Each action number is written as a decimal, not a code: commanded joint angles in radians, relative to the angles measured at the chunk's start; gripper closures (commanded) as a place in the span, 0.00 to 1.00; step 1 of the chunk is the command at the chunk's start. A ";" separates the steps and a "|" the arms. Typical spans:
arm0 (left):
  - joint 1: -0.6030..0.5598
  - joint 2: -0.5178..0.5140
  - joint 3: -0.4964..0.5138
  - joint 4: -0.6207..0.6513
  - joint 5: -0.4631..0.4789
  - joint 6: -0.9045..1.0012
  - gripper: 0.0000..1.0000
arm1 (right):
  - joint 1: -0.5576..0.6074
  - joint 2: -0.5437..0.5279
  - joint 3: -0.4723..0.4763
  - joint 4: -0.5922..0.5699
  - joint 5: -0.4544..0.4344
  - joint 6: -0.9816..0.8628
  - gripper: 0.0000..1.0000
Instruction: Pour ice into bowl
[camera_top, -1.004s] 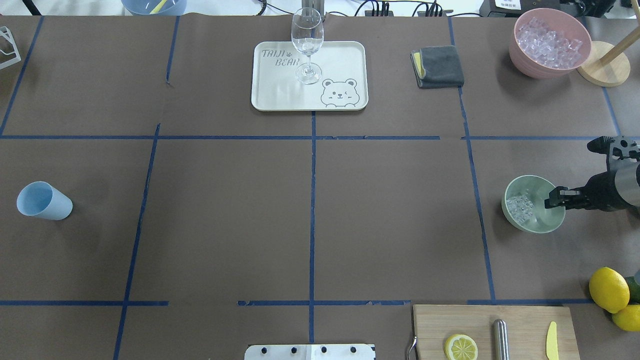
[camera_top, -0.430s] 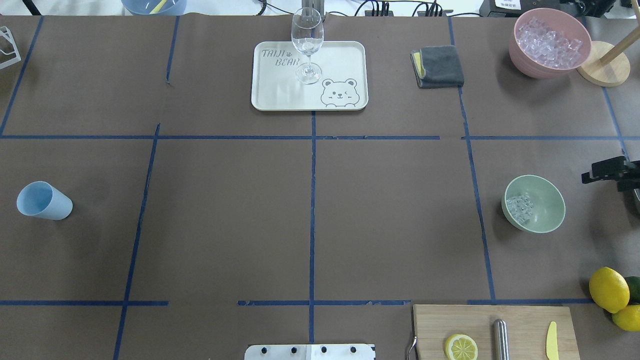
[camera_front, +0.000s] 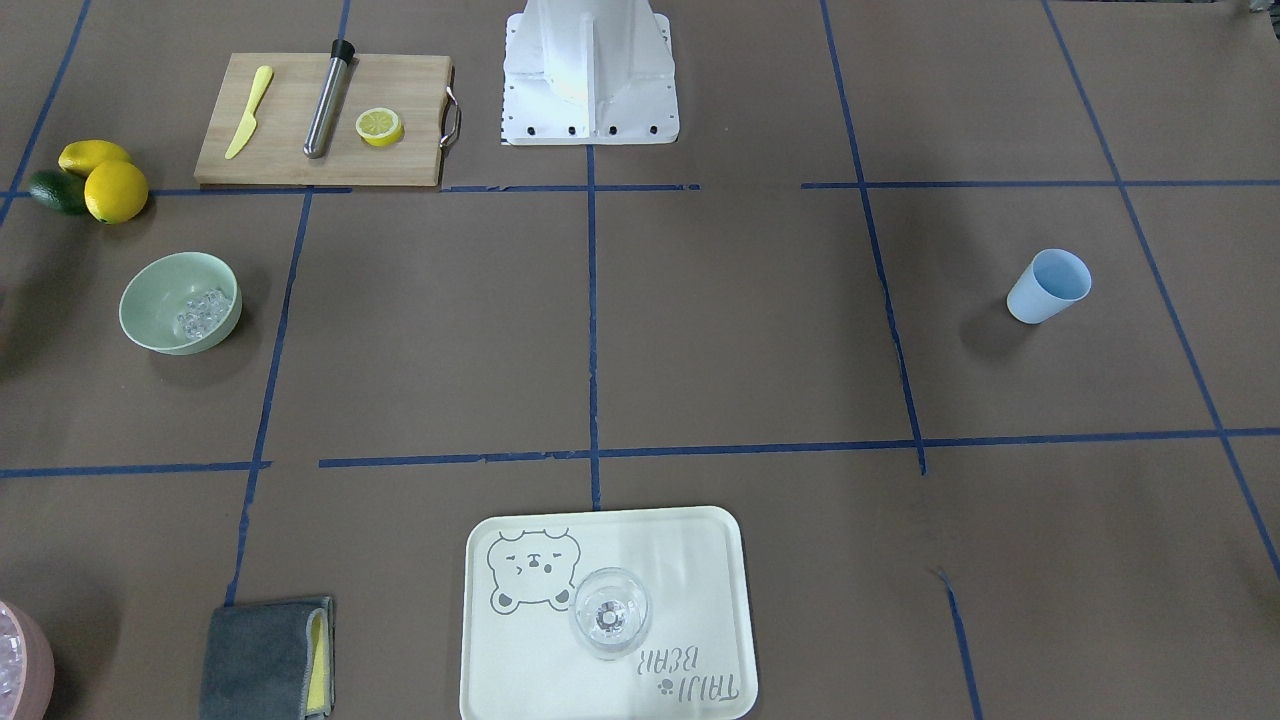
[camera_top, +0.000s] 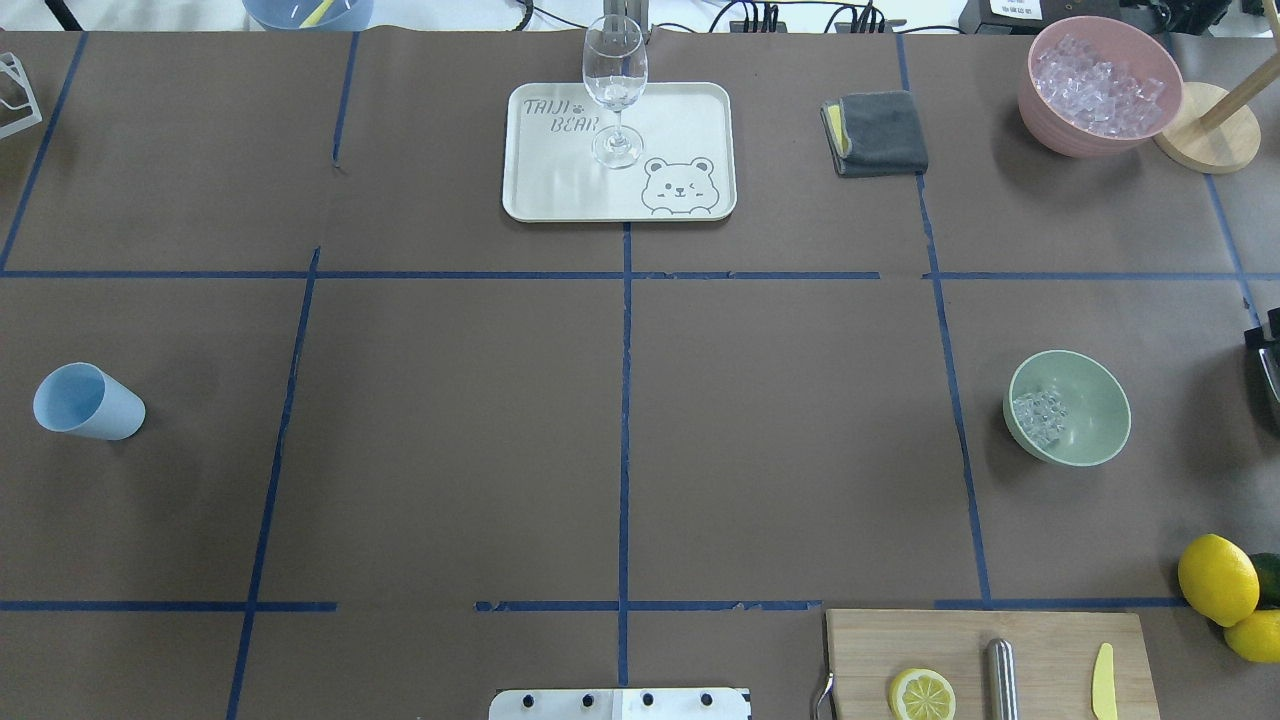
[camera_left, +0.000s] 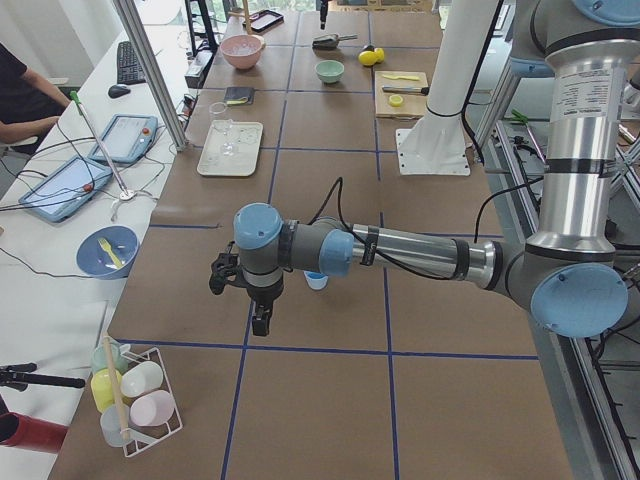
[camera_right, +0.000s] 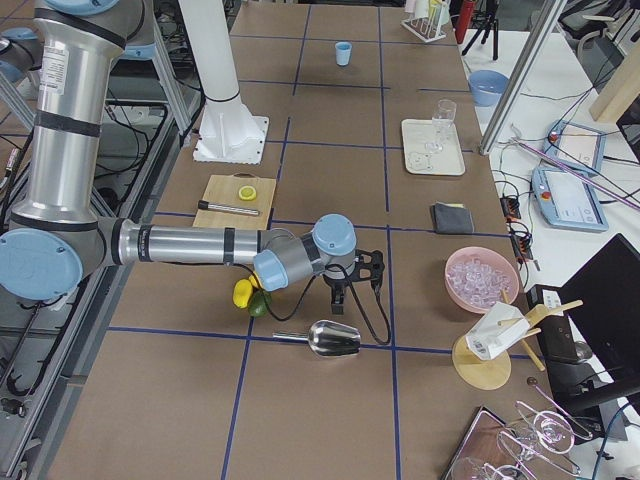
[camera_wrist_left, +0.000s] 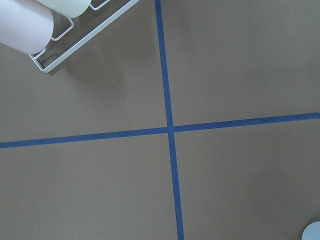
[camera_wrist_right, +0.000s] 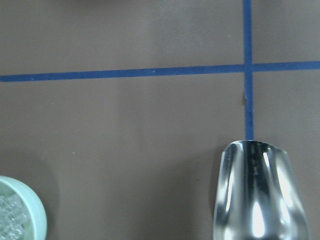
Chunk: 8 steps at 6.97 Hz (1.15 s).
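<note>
The round pale mint-green bowl is sitting at the overhead frame's right, the small heap of clear ice cubes lying inside it. The right gripper is pointing straight down over a shiny metal scoop, and the left gripper is hanging downward; I cannot tell whether either claw is apart or together

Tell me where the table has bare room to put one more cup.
The widest bare patch is the table's middle, between the tray at the far edge, the blue cup on the left and the green bowl on the right. The near left area, beside the cup, is bare too. The right side is crowded: lemons, board, cloth, pink bowl.
</note>
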<state>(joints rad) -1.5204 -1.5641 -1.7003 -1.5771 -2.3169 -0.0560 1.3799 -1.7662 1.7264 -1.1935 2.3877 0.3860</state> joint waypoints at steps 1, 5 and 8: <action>-0.001 0.035 -0.007 0.003 -0.073 0.001 0.00 | 0.111 0.025 0.005 -0.202 -0.007 -0.262 0.00; -0.043 0.045 -0.009 0.003 -0.075 0.002 0.00 | 0.157 0.091 0.019 -0.372 -0.033 -0.395 0.00; -0.044 0.052 0.005 0.003 -0.068 0.002 0.00 | 0.156 0.100 0.032 -0.371 -0.044 -0.375 0.00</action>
<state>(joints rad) -1.5639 -1.5085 -1.7042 -1.5749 -2.3884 -0.0537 1.5349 -1.6688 1.7570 -1.5640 2.3386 0.0008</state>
